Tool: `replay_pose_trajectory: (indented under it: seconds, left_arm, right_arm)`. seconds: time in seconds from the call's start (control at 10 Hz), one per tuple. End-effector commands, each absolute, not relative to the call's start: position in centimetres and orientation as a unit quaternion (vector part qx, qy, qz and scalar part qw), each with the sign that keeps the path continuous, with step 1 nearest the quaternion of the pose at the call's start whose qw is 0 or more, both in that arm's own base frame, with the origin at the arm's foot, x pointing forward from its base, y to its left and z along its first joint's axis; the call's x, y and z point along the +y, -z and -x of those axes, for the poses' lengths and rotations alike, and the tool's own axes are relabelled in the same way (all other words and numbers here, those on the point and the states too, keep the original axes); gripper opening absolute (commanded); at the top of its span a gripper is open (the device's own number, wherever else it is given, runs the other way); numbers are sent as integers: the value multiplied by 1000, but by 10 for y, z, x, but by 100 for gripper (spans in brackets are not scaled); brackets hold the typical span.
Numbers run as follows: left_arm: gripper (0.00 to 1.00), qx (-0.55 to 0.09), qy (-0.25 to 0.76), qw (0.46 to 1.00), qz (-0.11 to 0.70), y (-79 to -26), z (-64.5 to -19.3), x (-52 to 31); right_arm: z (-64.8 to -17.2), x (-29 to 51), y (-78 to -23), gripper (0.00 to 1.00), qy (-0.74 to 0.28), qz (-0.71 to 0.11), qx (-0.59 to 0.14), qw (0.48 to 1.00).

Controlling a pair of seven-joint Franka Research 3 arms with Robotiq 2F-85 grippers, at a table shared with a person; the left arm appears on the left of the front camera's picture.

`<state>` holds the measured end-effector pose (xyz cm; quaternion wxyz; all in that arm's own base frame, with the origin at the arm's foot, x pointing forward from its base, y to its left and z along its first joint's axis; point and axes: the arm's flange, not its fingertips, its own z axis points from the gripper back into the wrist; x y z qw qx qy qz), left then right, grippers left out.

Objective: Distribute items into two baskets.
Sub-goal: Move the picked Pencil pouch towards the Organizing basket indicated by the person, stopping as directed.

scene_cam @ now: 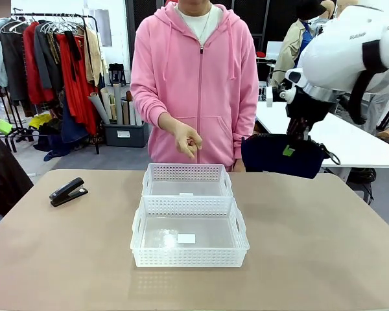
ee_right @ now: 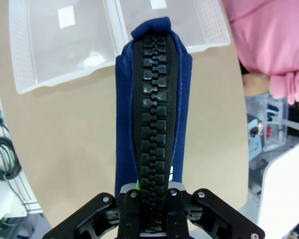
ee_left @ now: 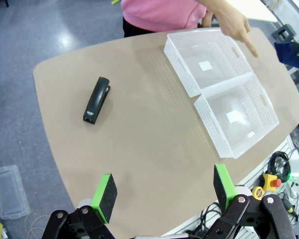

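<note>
Tan table [scene_cam: 324, 246]: soft, floppy pouch [ee_right: 149, 89] is held clamped at zip edge by right gripper [scene_cam: 290, 149]; left gripper [ee_left: 163, 188] spread; stapler [scene_cam: 68, 192] prob. stiff, best pinched mid-body.

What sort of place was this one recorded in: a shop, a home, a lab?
Most likely a robot lab or test room: a white robot arm reaches over a tan table, a second white table stands behind it, and a full clothes rack stands at the back as a prop.

Front across table [scene_cam: 324, 246], wrists overhead, perhaps sharing baskets [scene_cam: 188, 256]
</note>
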<state>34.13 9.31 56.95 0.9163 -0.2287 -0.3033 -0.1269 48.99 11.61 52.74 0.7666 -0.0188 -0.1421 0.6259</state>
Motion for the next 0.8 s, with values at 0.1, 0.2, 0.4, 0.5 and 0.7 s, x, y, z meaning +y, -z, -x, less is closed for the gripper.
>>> replay_pose_trajectory:
  seconds: [0.1, 0.2, 0.4, 0.5, 0.7]
  left_arm:
    - [100, -303, 126, 917, 227, -569, -341, 94]
    - [100, -303, 126, 917, 227, -569, -341, 94]
    - [100, -303, 126, 917, 227, -569, -341, 94]
    - [100, -303, 126, 917, 227, -569, -341, 94]
    - [100, -303, 126, 917, 227, -569, -341, 94]
  right_arm:
    - [-508, 131, -525, 0, -664, 39, -139, 734]
    - [-515, 137, -521, 0, -676, 43, -144, 721]
    - [-525, 143, -513, 0, -689, 45, -153, 707]
    - [-530, 148, -509, 0, -694, 50, -152, 702]
    - [-540, 156, -505, 0, -700, 50, -150, 697]
